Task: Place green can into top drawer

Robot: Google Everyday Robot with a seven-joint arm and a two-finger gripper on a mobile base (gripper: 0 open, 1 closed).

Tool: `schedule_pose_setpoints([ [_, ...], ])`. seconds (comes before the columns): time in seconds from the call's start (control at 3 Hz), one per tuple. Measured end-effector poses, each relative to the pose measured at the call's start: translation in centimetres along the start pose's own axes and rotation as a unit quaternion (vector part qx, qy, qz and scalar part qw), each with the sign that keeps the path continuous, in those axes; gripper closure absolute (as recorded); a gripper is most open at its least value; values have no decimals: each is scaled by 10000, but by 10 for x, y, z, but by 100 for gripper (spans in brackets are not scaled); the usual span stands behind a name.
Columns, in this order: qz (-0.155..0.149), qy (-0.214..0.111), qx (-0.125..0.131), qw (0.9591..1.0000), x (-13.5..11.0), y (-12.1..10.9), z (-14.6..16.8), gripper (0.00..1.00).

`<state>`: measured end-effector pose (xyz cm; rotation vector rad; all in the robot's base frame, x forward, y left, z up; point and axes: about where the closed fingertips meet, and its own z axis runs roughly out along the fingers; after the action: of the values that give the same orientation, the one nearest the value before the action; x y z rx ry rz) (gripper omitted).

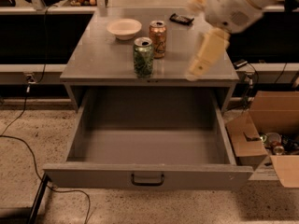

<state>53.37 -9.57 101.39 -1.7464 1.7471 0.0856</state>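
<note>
The green can [143, 56] stands upright near the front edge of the grey table [98, 59], dark green and speckled with a silver top. The top drawer [148, 148] below the tabletop is pulled fully out and nothing lies in it; its front panel has a small dark handle [147, 179]. My arm reaches in from the upper right, and the gripper [200, 65] hangs over the table's right front part, about a can's height to the right of the green can and not touching it.
An orange-copper can [158, 38] stands just behind the green can. A cream bowl [124, 28] and a small dark object [181, 18] sit farther back. An open cardboard box [273, 134] stands on the floor at the right. Cables run over the floor at the left.
</note>
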Motion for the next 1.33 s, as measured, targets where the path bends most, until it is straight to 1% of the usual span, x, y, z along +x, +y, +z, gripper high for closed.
schedule_pose_setpoints([
  [0.33, -286, -1101, 50, 9935, -61, -39, 28, 0],
  [0.67, -255, -1227, 64, 9921, -64, -45, 28, 0],
  [1.0, -84, -1680, -42, 9857, -59, -43, 46, 0],
  [1.33, 251, -2484, -40, 9683, -55, -38, 79, 0],
])
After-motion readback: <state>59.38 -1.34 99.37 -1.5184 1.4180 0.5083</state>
